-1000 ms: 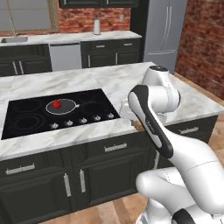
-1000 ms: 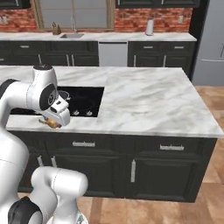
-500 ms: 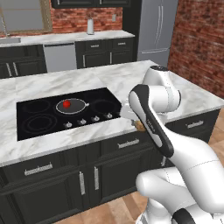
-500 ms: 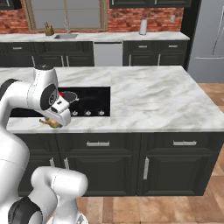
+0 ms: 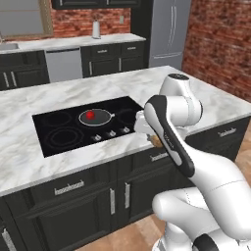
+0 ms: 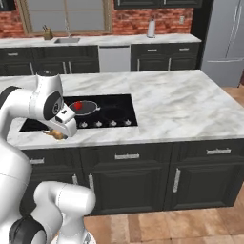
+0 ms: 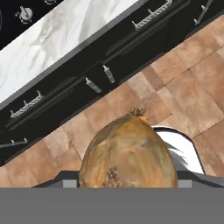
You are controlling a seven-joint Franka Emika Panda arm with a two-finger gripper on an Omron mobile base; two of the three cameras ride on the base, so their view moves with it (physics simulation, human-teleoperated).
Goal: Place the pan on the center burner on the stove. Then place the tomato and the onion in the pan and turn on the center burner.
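Observation:
The pan [image 5: 98, 117] [image 6: 87, 108] sits on the stove [image 5: 59, 132] [image 6: 119, 107], over the center burner. The red tomato [image 5: 90, 115] [image 6: 77, 105] lies inside it. My gripper [image 5: 155, 140] [image 6: 57, 135] hangs just off the island's front edge, right of the stove's knobs, shut on the tan onion [image 5: 157, 141] [image 6: 58, 135]. In the hand view the onion [image 7: 129, 157] looms at the bottom and hides the fingertips, with floor and cabinet fronts beyond it.
A row of small silver knobs [image 5: 112, 133] [image 6: 105, 123] lines the stove's front. Marble counter [image 5: 19, 157] [image 6: 181, 109] surrounds the cooktop. Dark drawers with handles [image 7: 151, 17] run below the edge. A fridge [image 5: 169, 32] stands at the back.
The whole picture has shifted as the base drives along the island, bringing the stove nearer the arm. My gripper keeps its hold on the onion in the same pose.

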